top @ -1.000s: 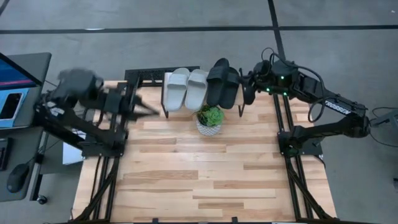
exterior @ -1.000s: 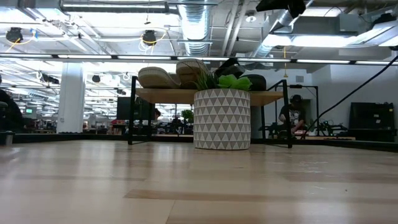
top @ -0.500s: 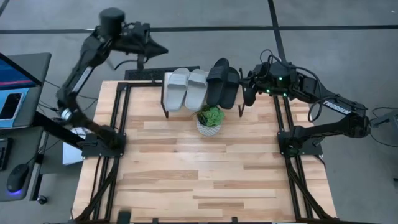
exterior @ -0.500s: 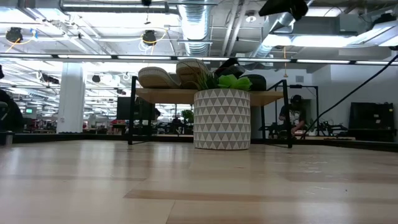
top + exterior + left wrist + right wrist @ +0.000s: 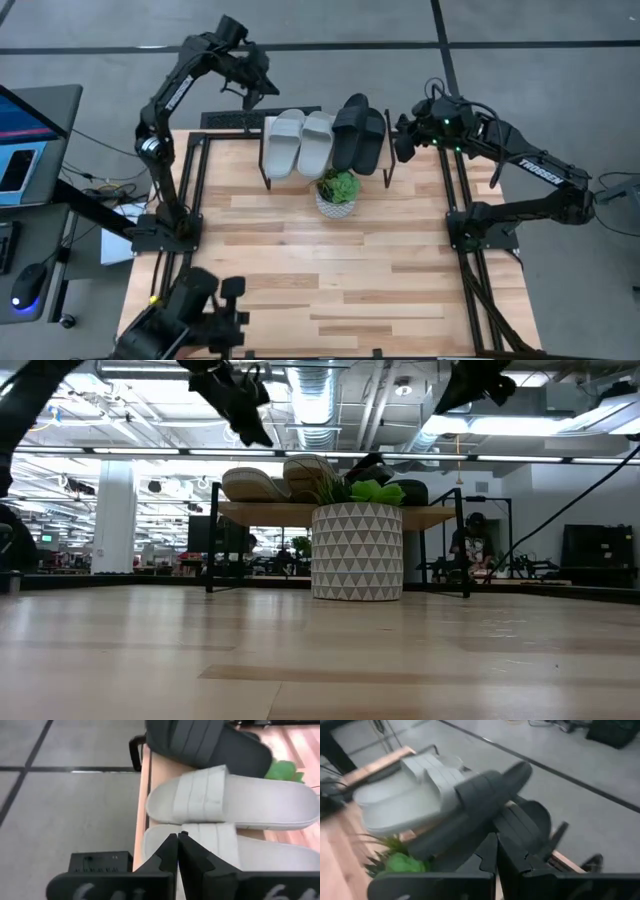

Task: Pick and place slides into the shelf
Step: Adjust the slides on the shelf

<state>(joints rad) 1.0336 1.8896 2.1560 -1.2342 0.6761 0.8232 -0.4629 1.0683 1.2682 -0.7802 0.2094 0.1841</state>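
Tipping is the main worry: one black slide [image 5: 351,130] leans on its edge against its flat partner [image 5: 371,140] at the right end of the shelf [image 5: 385,176], and in my judgement a nudge from the right gripper [image 5: 400,152], which hangs at about three o'clock from that pair and just beside it, could roll it off the plank or onto the potted plant [image 5: 338,193] at six o'clock from the shelf. Its fingers are pressed together and hold nothing. The left gripper [image 5: 250,92] hovers at about eleven o'clock from the shelf, above the floor beyond the table [image 5: 330,290]; its fingers [image 5: 170,852] also meet and carry nothing, so a careless sweep toward the grey pair could drag them.

Counted: four slides, all on the shelf, namely two light grey slides [image 5: 300,142] lying flat side by side and two black ones. One shelf, one plant, two arms.
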